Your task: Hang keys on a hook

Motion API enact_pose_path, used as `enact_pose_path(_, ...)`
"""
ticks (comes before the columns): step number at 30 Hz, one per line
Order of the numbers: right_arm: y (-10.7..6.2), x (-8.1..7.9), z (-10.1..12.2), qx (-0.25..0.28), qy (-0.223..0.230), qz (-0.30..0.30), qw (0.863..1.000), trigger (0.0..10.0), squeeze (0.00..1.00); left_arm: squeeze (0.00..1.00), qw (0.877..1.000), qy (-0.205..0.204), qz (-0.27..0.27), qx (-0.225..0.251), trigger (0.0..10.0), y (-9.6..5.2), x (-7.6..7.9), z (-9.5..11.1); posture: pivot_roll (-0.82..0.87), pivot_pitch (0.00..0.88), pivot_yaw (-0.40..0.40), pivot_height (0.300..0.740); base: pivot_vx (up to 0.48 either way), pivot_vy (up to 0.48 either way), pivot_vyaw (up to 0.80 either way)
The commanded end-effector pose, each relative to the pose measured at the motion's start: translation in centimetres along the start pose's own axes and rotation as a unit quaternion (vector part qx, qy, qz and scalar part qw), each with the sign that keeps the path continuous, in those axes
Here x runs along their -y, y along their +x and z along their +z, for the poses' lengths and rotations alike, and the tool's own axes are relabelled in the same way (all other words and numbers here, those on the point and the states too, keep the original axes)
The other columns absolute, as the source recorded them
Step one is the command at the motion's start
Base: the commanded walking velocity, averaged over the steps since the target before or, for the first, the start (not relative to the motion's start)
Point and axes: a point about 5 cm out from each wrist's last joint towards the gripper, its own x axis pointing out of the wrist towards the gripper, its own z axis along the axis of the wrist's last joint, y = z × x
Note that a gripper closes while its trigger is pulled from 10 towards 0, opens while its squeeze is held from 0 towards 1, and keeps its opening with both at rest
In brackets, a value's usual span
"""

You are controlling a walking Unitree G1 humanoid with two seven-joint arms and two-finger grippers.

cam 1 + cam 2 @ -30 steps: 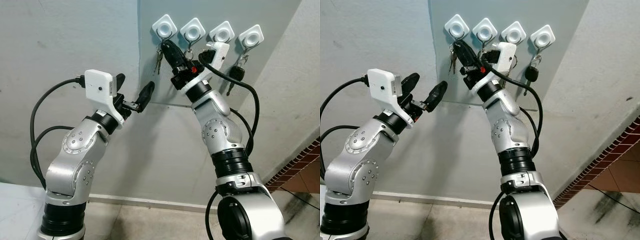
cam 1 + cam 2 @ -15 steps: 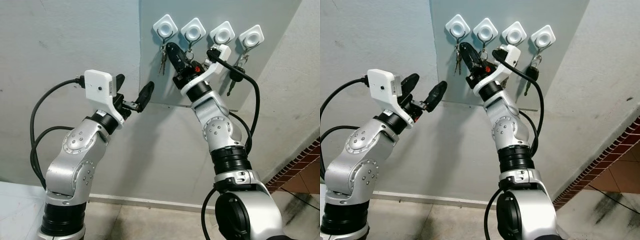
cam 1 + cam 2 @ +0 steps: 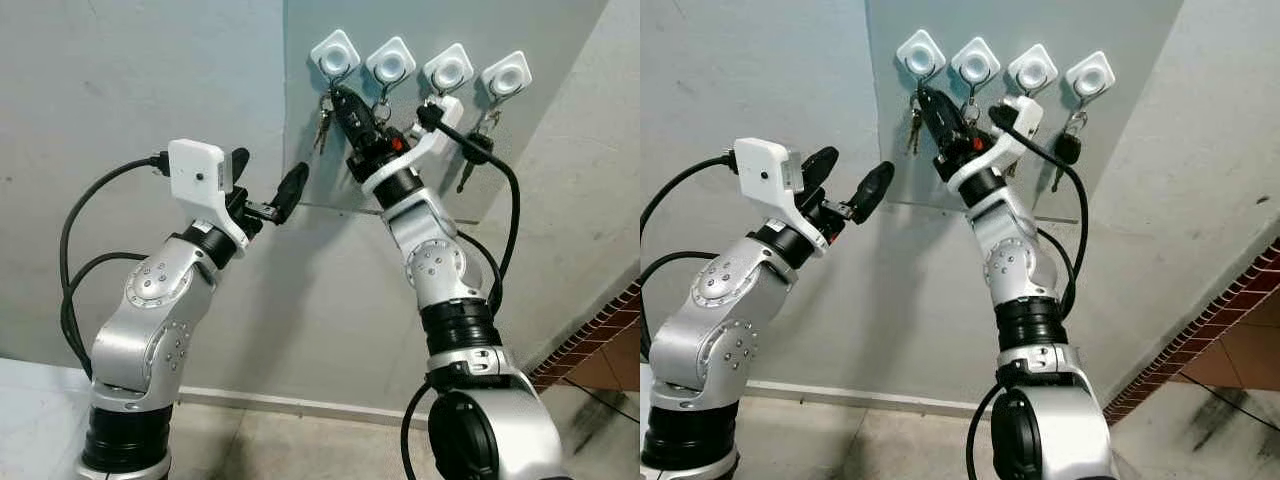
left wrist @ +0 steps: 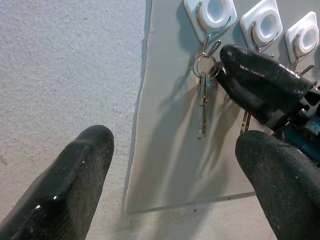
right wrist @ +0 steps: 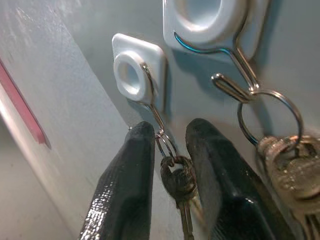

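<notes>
Four white hooks sit in a row on a grey wall panel (image 3: pixel 330 170). A small bunch of keys (image 3: pixel 322 120) hangs by its ring from the leftmost hook (image 3: pixel 335 53). My right gripper (image 3: pixel 342 100) is raised against that hook. In the right wrist view its fingers (image 5: pixel 125 185) stand a little apart, open, either side of the hanging key ring (image 5: pixel 172 165). The second hook (image 5: pixel 210 20) carries its own ring and keys (image 5: pixel 290 170). My left gripper (image 3: pixel 268 168) is held open in the air left of the panel, holding nothing.
A black car key (image 3: pixel 470 150) hangs from the rightmost hook (image 3: pixel 505 72). The right arm's cable (image 3: pixel 510 210) loops in front of the panel. A light plaster wall (image 3: pixel 120 80) lies to the left and a brick edge (image 3: pixel 600 340) at the lower right.
My right wrist has rolled, swinging its white camera housing back, while the fingers stayed by the leftmost hook's keys. The left arm has not moved.
</notes>
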Motion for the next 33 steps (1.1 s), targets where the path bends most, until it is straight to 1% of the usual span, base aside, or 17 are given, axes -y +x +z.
enact_pose_path(1, -0.8, 0.6, 0.2, 0.003, -0.014, -0.012, 1.0, 10.0, 1.0, 0.0, 1.0, 0.004, 0.005, 0.0, 10.0, -0.2, 0.1, -0.3, 0.07, 0.0, -0.043, 0.732, 0.0, 0.0, 0.0)
enact_pose_path(3, -1.2, 0.8, 0.0, 0.002, -0.018, -0.02, 1.0, 10.0, 1.0, 0.0, 1.0, 0.007, 0.01, -0.006, 10.0, -0.3, 0.0, -0.8, 0.07, 0.0, -0.043, 0.732, 0.0, 0.0, 0.0)
enact_pose_path(9, -3.0, 1.7, -1.0, -0.009, -0.053, -0.029, 0.998, 10.0, 1.0, 0.0, 0.999, 0.004, 0.025, -0.03, 10.0, -0.8, -0.5, -2.8, 0.06, 0.0, -0.039, 0.732, 0.0, 0.0, 0.0)
enact_pose_path(10, -4.1, 2.1, -1.7, -0.018, -0.07, -0.03, 0.997, 10.0, 0.85, 0.0, 0.998, -0.001, 0.035, -0.051, 10.0, -1.2, -0.9, -4.3, 0.06, 0.0, -0.037, 0.732, 0.0, 0.0, 0.0)
enact_pose_path(11, -4.1, 2.1, -1.7, -0.018, -0.07, -0.03, 0.997, 10.0, 0.85, 0.0, 0.998, -0.001, 0.035, -0.051, 10.0, -1.2, -0.9, -4.3, 0.06, 0.0, -0.037, 0.732, 0.0, 0.0, 0.0)
enact_pose_path(12, -4.6, 2.3, -2.0, -0.024, -0.081, -0.03, 0.996, 10.0, 0.0, 0.0, 0.998, 0.006, 0.037, -0.059, 10.0, -1.4, -1.0, -4.9, 0.06, 0.0, -0.037, 0.732, 0.0, 0.0, 0.0)
enact_pose_path(14, -5.3, 2.6, -2.4, -0.036, -0.097, -0.029, 0.994, 10.0, 0.0, 0.0, 0.997, 0.0, 0.036, -0.065, 10.0, -1.6, -1.0, -5.5, 0.06, 0.0, -0.037, 0.732, 0.0, 0.0, 0.0)
enact_pose_path(18, -6.7, 3.1, -3.6, -0.068, -0.123, -0.026, 0.99, 10.0, 0.0, 0.0, 0.996, 0.005, 0.031, -0.08, 10.0, -1.9, -0.9, -6.7, 0.05, 0.0, -0.03, 0.732, 0.0, 0.0, 0.0)
enact_pose_path(19, -7.7, 3.8, -4.2, -0.087, -0.127, -0.035, 0.987, 10.0, 0.0, 0.0, 0.995, 0.005, 0.03, -0.093, 10.0, -2.1, -0.9, -7.6, 0.05, 0.0, -0.029, 0.732, 0.0, 0.0, 0.0)
enact_pose_path(20, -7.7, 3.8, -4.2, -0.087, -0.127, -0.035, 0.987, 10.0, 0.0, 0.0, 0.995, 0.005, 0.03, -0.093, 10.0, -2.1, -0.9, -7.6, 0.05, 0.0, -0.029, 0.732, 0.0, 0.0, 0.0)
enact_pose_path(22, -8.8, 4.6, -4.9, -0.109, -0.137, -0.046, 0.983, 10.0, 0.0, 0.0, 0.993, 0.007, 0.029, -0.11, 10.0, -2.5, -0.9, -8.9, 0.05, 0.0, -0.028, 0.732, 0.0, 0.0, 0.0)
enact_pose_path(23, -9.8, 5.2, -5.5, -0.127, -0.149, -0.056, 0.979, 10.0, 0.0, 0.0, 0.992, 0.01, 0.032, -0.125, 10.0, -2.8, -1.2, -10.0, 0.05, 0.0, -0.027, 0.732, 0.0, 0.0, 0.0)
enact_pose_path(27, -12.0, 6.3, -6.8, -0.16, -0.163, -0.081, 0.97, 10.0, 0.0, 0.0, 0.988, 0.004, 0.041, -0.149, 10.0, -3.6, -1.5, -12.4, 0.04, 0.0, -0.024, 0.732, 0.0, 0.0, 0.0)
enact_pose_path(29, -13.4, 7.0, -7.7, -0.184, -0.173, -0.102, 0.962, 10.0, 0.0, 0.0, 0.984, 0.006, 0.048, -0.171, 10.0, -4.3, -1.6, -14.1, 0.04, 0.0, -0.021, 0.732, 0.0, 0.0, 0.0)
enact_pose_path(31, -15.4, 7.8, -8.9, -0.213, -0.178, -0.13, 0.952, 10.0, 0.0, 0.0, 0.978, 0.012, 0.058, -0.202, 10.0, -5.2, -1.8, -16.2, 0.03, 0.0, -0.017, 0.732, 0.0, 0.0, 0.0)
enact_pose_path(32, -15.4, 7.8, -8.9, -0.213, -0.178, -0.13, 0.952, 10.0, 0.0, 0.0, 0.978, 0.012, 0.058, -0.202, 10.0, -5.2, -1.8, -16.2, 0.03, 0.0, -0.017, 0.732, 0.0, 0.0, 0.0)
enact_pose_path(33, -16.8, 8.4, -9.5, -0.232, -0.186, -0.152, 0.943, 10.0, 0.0, 0.0, 0.973, 0.009, 0.07, -0.219, 10.0, -6.0, -2.0, -17.5, 0.03, 0.0, -0.015, 0.732, 0.0, 0.0, 0.0)
